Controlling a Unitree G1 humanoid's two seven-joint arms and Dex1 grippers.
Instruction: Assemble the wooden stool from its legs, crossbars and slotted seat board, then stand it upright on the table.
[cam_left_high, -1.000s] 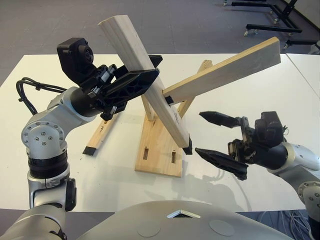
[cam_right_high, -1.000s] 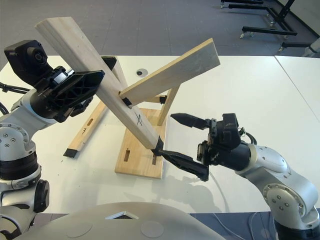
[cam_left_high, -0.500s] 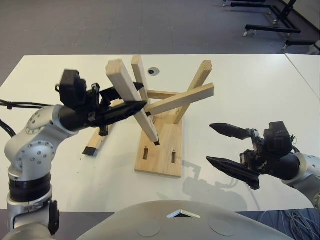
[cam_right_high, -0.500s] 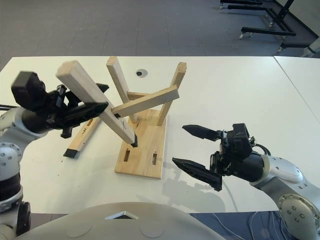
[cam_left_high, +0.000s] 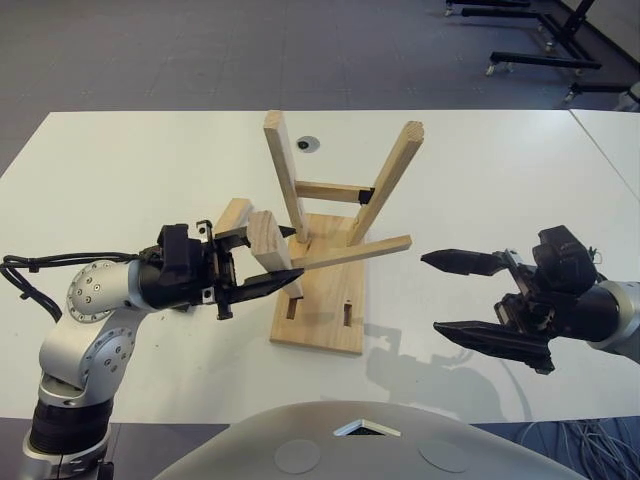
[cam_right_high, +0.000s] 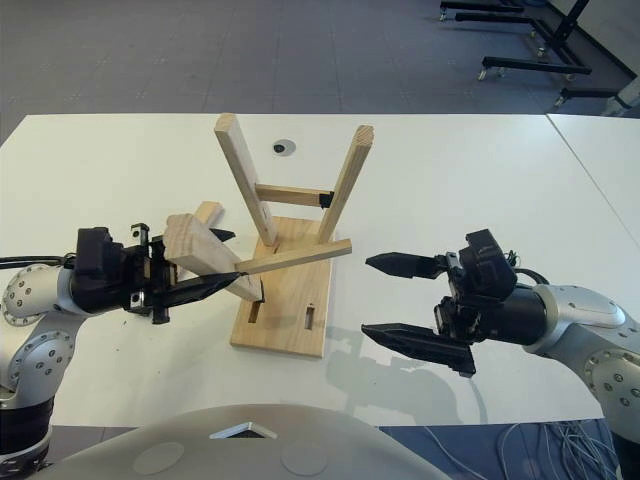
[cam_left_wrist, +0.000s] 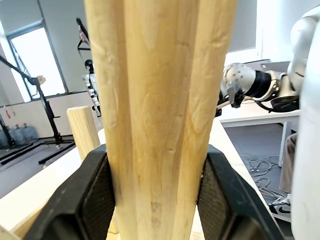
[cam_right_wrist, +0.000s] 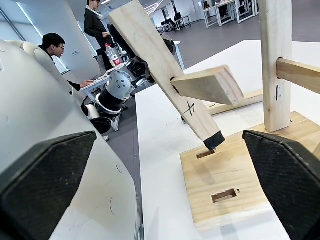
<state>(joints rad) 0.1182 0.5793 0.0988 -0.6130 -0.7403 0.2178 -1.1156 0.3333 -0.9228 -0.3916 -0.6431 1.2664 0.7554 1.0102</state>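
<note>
Two legs (cam_left_high: 285, 175) upright in seat board (cam_left_high: 320, 332)

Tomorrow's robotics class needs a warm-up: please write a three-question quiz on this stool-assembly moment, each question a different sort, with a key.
1. True or false: the left gripper holds a leg with a crossbar attached.
2. How many upright legs stand in the seat board? A one, B two, C four.
3. Fill in: the right gripper, off to the board's right, is ___ and holds nothing.

Key: 1 true; 2 B; 3 open.
</note>
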